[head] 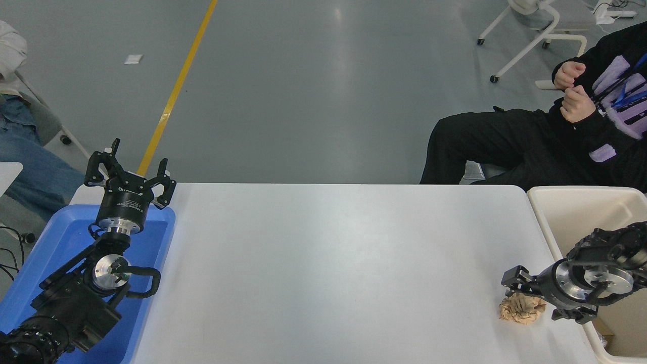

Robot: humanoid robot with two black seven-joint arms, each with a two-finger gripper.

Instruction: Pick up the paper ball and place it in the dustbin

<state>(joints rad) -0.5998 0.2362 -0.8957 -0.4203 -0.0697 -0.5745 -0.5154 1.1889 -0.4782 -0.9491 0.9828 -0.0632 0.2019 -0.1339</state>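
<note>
1 paper ball (520, 310) between the spread fingers of the right pincer (525, 299), beside 1 dustbin (548, 222).

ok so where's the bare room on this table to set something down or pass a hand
The wide white table is bare from the blue tray on the left, where the left gripper is parked, across to the paper ball. The crowded spot is the near right corner: the right gripper is down at the ball beside the dustbin.
</note>
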